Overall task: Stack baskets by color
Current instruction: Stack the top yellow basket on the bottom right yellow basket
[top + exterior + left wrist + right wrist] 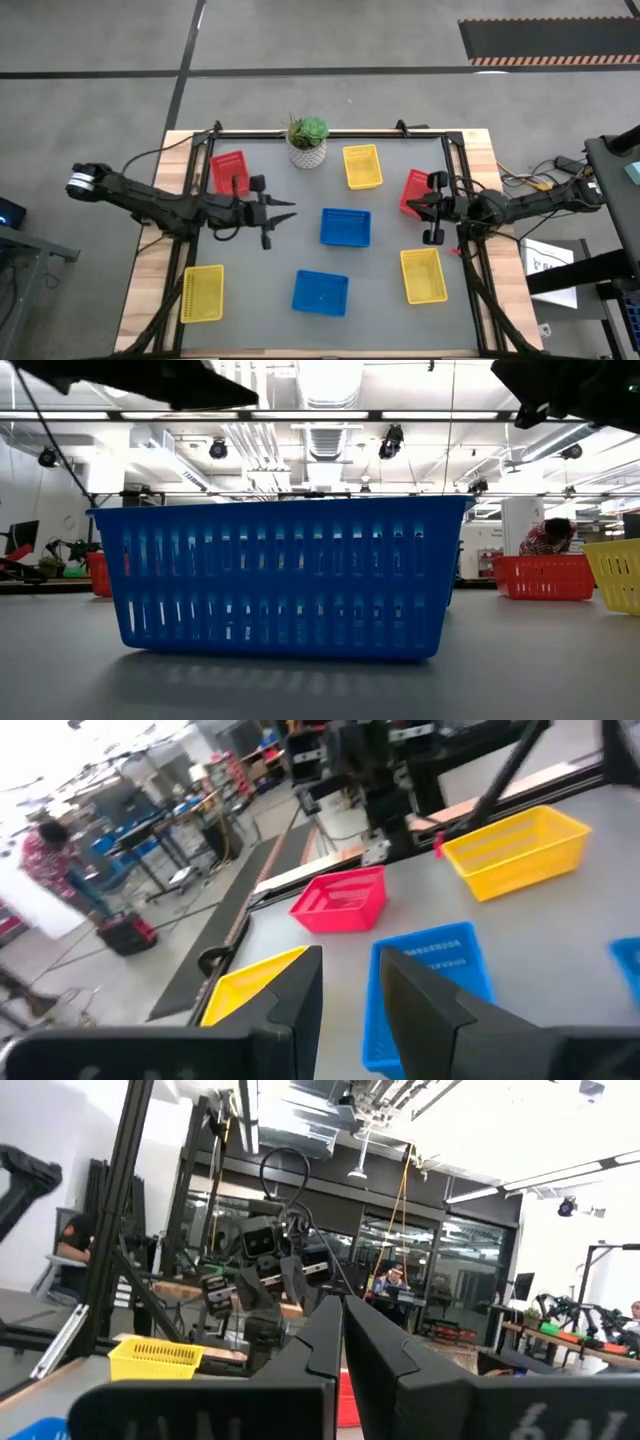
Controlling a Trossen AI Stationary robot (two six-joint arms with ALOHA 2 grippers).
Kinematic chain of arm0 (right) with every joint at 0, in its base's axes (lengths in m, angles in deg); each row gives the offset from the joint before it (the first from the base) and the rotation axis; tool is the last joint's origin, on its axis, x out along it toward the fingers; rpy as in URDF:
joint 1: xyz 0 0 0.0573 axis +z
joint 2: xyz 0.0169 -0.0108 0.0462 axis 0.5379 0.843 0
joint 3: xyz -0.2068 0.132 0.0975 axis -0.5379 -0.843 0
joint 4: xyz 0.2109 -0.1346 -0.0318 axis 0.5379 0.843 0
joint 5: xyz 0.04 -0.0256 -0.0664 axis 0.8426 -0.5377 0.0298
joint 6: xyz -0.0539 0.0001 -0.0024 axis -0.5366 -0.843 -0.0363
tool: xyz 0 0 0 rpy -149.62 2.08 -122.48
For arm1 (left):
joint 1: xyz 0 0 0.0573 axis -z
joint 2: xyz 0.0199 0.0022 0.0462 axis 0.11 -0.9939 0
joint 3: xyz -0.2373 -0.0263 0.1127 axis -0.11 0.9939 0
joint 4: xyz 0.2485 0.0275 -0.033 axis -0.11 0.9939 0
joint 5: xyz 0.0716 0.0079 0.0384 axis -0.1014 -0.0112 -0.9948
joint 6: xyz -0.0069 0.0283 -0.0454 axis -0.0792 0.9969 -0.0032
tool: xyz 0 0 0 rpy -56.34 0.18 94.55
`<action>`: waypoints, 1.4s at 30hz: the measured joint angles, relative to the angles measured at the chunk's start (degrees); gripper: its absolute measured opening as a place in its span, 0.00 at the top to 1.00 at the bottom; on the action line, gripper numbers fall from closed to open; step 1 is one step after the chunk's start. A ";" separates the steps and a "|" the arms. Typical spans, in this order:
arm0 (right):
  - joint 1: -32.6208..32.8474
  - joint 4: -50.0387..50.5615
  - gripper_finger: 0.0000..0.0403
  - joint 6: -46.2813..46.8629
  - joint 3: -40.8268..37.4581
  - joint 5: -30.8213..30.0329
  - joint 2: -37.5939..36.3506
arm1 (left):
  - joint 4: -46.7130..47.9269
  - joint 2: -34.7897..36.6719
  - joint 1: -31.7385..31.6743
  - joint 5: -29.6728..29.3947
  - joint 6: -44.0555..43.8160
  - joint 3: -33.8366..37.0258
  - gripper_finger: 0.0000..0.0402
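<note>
Seven baskets lie on the grey table, each on its own base. There are two red ones (228, 170) (414, 183), two blue ones (345, 227) (320, 292) and three yellow ones (362, 166) (203, 293) (423, 275). My left gripper (288, 210) hovers open and empty between the far-left red basket and the middle blue basket (430, 975), pointing toward the table's right. Its fingers (305, 1005) show a gap. My right gripper (410, 203) is shut and empty. It is raised over the right red basket (340, 900) and points left (340, 1330).
A green plant in a white pot (307, 142) stands at the far edge between the red and yellow baskets. The black frame rails (455, 170) run along the table's sides. In the low view the near blue basket (280, 580) fills the foreground. People are in the room beyond the table.
</note>
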 joint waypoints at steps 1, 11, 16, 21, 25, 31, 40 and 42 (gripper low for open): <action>0.00 -0.82 0.98 0.55 0.00 -0.02 0.89 | -0.06 1.37 0.02 0.35 0.01 1.00 0.78; 0.11 -1.82 0.98 4.07 6.24 -0.20 11.03 | -7.58 11.45 0.00 0.40 5.45 7.81 0.78; 0.11 -0.14 0.98 4.06 10.89 -0.19 16.87 | -7.83 13.66 0.00 0.29 6.87 8.07 0.78; 0.11 7.16 0.98 5.94 16.71 -0.18 21.44 | -7.62 14.93 0.00 0.27 6.95 8.07 0.78; 0.49 17.44 0.98 8.86 23.32 -0.22 23.86 | -7.58 14.83 0.00 0.27 6.95 8.07 0.78; 2.95 36.23 0.98 12.64 33.29 -1.83 26.89 | -7.86 14.31 0.00 0.27 7.05 8.07 0.78; 3.08 68.74 0.98 17.46 46.37 -6.22 30.10 | -8.44 14.89 0.00 0.25 7.33 8.07 0.78; 1.92 76.10 0.98 18.94 48.72 -6.04 31.25 | -9.43 14.90 0.00 0.25 7.31 8.05 0.78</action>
